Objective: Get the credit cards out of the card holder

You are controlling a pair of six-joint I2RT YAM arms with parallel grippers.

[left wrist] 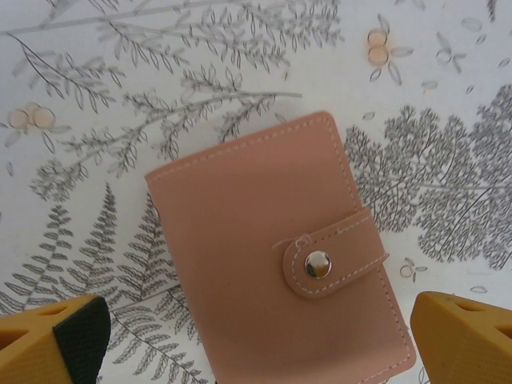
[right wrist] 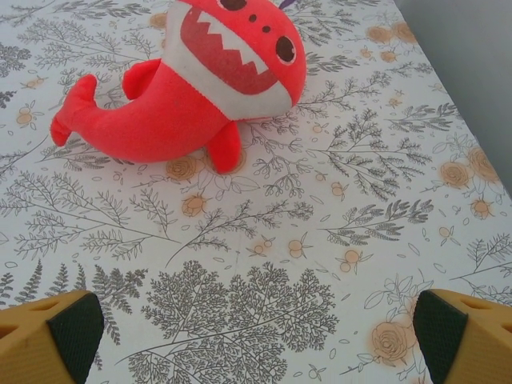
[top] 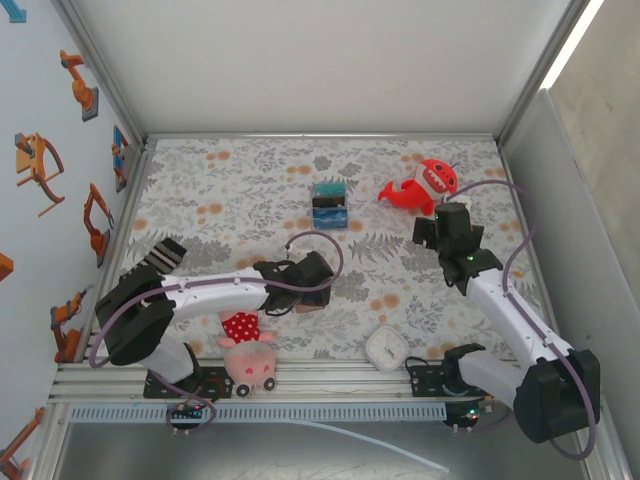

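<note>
Left pincer [left wrist: 260, 342]: jaws wide apart, holding nothing; its 2 yellow fingers [left wrist: 48, 346] stand at the lower corners of the left wrist view, one on each side of the card holder.
Left pincer, overhead [top: 312, 278]: arm reaches across the near half of the bench, head directly above the card holder.
Card holder [left wrist: 240, 216]: tan-pink leather, lying flat on the bench cloth, folded shut, slightly rotated; stitched strap wraps over its right edge.
Snap [left wrist: 318, 264]: 1 metal stud, strap pressed down onto it.
Card holder, overhead [top: 309, 306]: mostly hidden under the left pincer; a brown edge shows at its near side.
Right pincer [right wrist: 256, 340]: jaws wide apart, holding nothing, above bare cloth.
Right pincer, overhead [top: 442, 226]: near the right side of the bench, just beside the shark.
Shark plush [right wrist: 192, 88]: red, white toothed mouth, lying on the cloth ahead of the right pincer.
Striped box [top: 329, 205]: teal, black and blue, upright at mid-bench, left of the shark, well apart from the card holder.
Pig plush [top: 248, 355]: pink, at the near edge.
Clock [top: 384, 347]: white, square, at the near edge, right of the pig.
Bench [top: 230, 170]: covered by a floral print cloth.
</note>
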